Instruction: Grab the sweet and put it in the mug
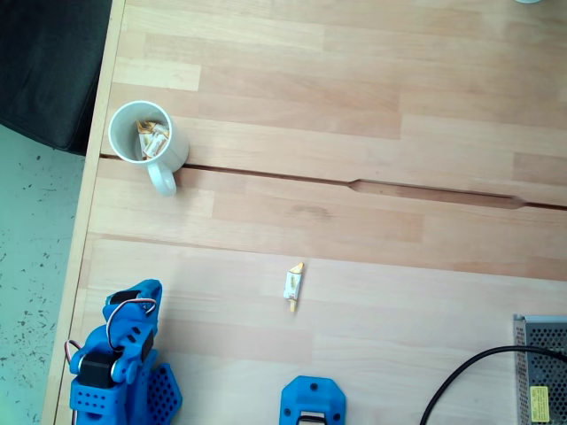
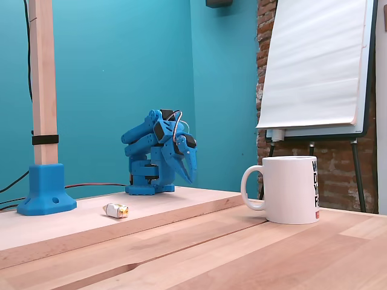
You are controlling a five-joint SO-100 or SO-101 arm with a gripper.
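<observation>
Fingers: the blue fingers (image 2: 188,166) hang tip-down at the front of the folded arm, left of centre in the low side-on fixed view; they lie close together with nothing between them, though whether they are fully pressed together cannot be told from here.
Arm: blue, folded over its own base (image 2: 149,188) in the side-on fixed view; in the top-down fixed view it sits in the lower left corner (image 1: 120,359), with red and white wires looping over it.
Sweet: a small wrapped piece with white middle and orange-gold ends, lying on the bare desk just below centre of the top-down fixed view (image 1: 293,286), pointing roughly up and down the frame; in the side-on fixed view it lies at lower left (image 2: 116,210), between the arm and the blue post foot, well apart from the fingers.
Mug: white, upright, in the upper left of the top-down fixed view (image 1: 144,135), handle turned toward the bottom of the frame; at right of centre in the side-on fixed view (image 2: 289,189), handle to the left, a printed strip on its right side.
Mug contents: a few similar wrapped sweets (image 1: 151,139) rest inside.
Desk: pale wooden boards (image 1: 354,106) with a dark seam running across.
Post: a wooden upright in a blue foot (image 2: 45,196) at far left.
Cable: black, lower right corner (image 1: 469,376), beside a metal mesh box (image 1: 540,372).
Backdrop: teal wall, brick, and a white flip chart (image 2: 314,66) at upper right.
</observation>
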